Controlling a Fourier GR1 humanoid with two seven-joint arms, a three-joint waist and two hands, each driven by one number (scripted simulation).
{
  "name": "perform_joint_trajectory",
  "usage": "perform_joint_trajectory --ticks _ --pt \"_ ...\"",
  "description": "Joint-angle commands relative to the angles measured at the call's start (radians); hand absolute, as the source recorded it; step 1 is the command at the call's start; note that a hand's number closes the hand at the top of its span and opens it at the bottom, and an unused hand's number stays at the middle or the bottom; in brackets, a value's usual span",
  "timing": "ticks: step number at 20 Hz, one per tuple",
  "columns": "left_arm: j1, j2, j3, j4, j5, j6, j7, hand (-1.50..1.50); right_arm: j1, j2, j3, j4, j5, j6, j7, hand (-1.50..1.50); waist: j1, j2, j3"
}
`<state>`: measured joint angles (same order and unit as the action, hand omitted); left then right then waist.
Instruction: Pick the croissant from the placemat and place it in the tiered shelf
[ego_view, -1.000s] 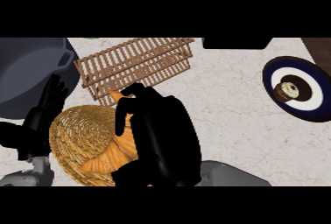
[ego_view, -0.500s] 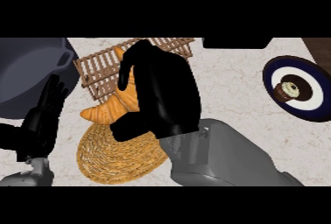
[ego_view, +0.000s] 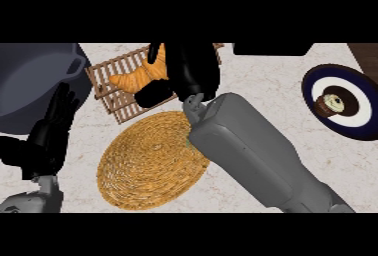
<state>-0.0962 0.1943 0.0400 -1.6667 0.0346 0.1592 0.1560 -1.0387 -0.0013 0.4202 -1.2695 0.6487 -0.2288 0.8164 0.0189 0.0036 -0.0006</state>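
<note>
The croissant is off the woven placemat and hangs over the slatted wooden shelf near the counter's far edge, held in the right hand. That hand's fingers are curled down over the pastry's right end with the thumb tucked below it, so it is pinched between them; the left end sticks out bare over the slats. Whether it already touches the wood cannot be told from this view.

The left hand rests at the counter's left edge, fingers straight and slightly spread, holding nothing.

As a thing to handle, the croissant looks light and soft, with a flaky crust that would likely crush or shed if squeezed hard. It is curved and thickest in the middle, so the belly seems the safest place to hold; a hold on one tapered end, as now, may let it swing or pivot. Its matte surface should not be slippery.

A dark-rimmed plate with a small cupcake-like item sits by the counter's right edge, and a large dark pot fills the far left corner. No brand, label or readable writing shows anywhere.
</note>
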Motion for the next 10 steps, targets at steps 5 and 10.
perform_joint_trajectory --ticks 5,10 --pt "-0.041 -0.012 0.007 0.072 -0.012 -0.012 -0.029 0.0 -0.085 0.001 0.007 0.316 -0.104 -0.229 -0.209 1.5 0.009 0.004 0.0" --pt "0.019 0.013 0.012 -0.047 0.01 -0.04 0.018 0.0 -0.189 0.001 -0.047 0.514 -0.165 -0.282 -0.341 1.5 0.029 0.005 0.0"
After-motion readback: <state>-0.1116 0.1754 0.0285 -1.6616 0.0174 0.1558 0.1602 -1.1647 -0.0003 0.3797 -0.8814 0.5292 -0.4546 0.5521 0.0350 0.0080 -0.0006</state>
